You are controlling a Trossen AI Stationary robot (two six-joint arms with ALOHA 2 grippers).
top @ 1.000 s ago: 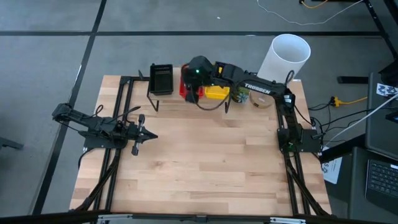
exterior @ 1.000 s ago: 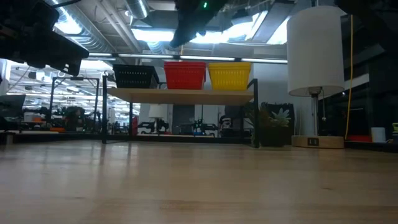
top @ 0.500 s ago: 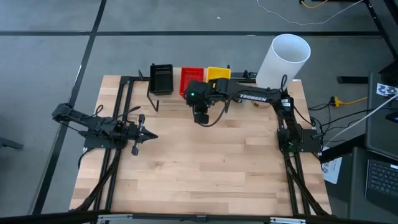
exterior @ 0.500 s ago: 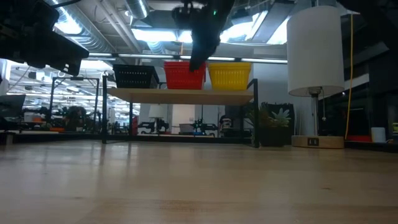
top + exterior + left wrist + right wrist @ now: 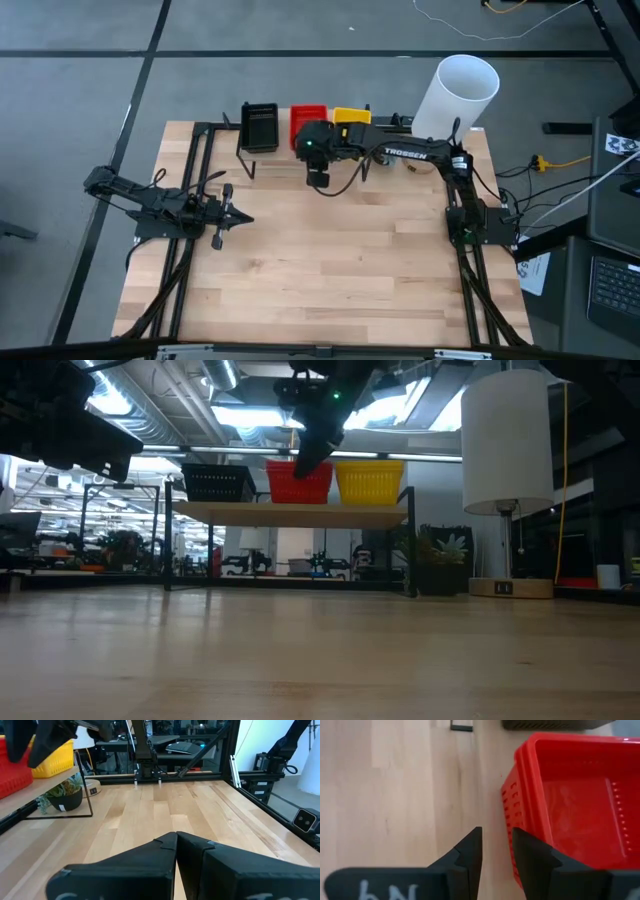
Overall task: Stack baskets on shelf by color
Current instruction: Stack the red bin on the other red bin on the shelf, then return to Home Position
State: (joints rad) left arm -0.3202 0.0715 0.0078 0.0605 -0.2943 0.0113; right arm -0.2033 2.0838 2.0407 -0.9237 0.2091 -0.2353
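The shelf [image 5: 290,514] stands at the table's far edge. On its top rest the black baskets [image 5: 260,127], the red baskets [image 5: 305,118] and the yellow baskets [image 5: 352,116], side by side, each colour nested in one stack. My right gripper [image 5: 318,179] hangs just in front of the red baskets [image 5: 300,482], fingers pointing down and slightly open, touching their near wall. In the right wrist view its fingers [image 5: 496,851] stand beside the red stack's near wall [image 5: 512,815]. My left gripper [image 5: 226,213] waits shut, well above the table's left side [image 5: 176,840].
A tall white lamp shade [image 5: 455,92] stands at the far right corner, right of the shelf, with a small potted plant [image 5: 440,555] near it. Black frame rails run along the table's left [image 5: 185,250] and right [image 5: 470,270] sides. Bare wood lies between the arms.
My right gripper has come away from above the red and yellow baskets, moving toward the table's near edge and down in front of the shelf, then a little to the left. The red baskets have moved back a little; the others have stayed where they were.
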